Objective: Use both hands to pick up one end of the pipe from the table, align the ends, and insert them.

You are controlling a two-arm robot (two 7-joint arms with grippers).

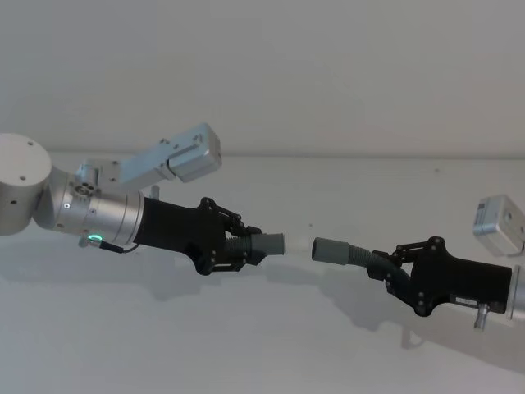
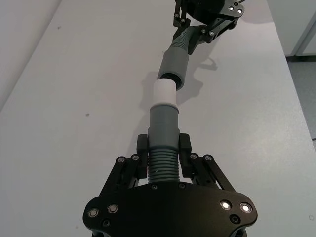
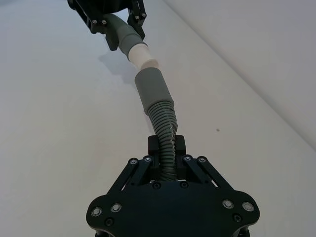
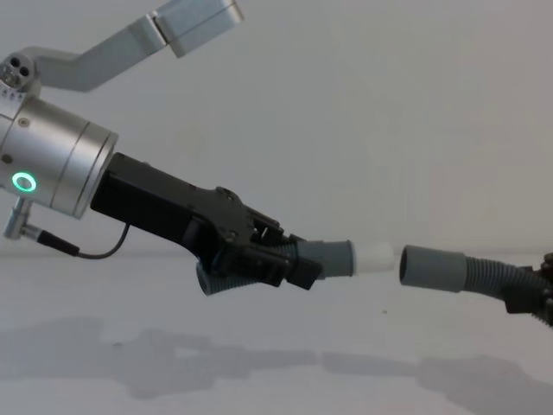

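From my head, my left claw (image 1: 236, 243) is clamped on the ribbed part of the short hose (image 1: 256, 245), whose grey cuff and pale tip (image 1: 299, 245) stick out ahead of my fingers. My right claw (image 1: 392, 271) is closed round the ribs of the long hose (image 1: 369, 261), its grey cuff (image 1: 331, 249) facing the tip across a small gap, both above the table (image 1: 262, 345). The two pieces look angled to each other, so a straight push could jam the tip on the cuff's rim.

From my left wrist, the short hose (image 2: 163, 148) runs straight out from my fingers, the pale tip (image 2: 164, 94) close to the open mouth of the other cuff (image 2: 174, 66), which sits a little off to one side. That offset is the main risk.

From my right wrist, the long hose (image 3: 165, 133) bends between my fingers and its cuff (image 3: 152, 91). I hold it well back from the cuff, so I judge the soft ribs could buckle under pressure instead of driving the cuff on.

From my chest, the tip (image 4: 373, 257) and the facing cuff (image 4: 435, 268) are apart, and the cuff sits slightly lower. If I close the gap without levelling, the tip may ride over the rim, or a hose may slip in my grip.
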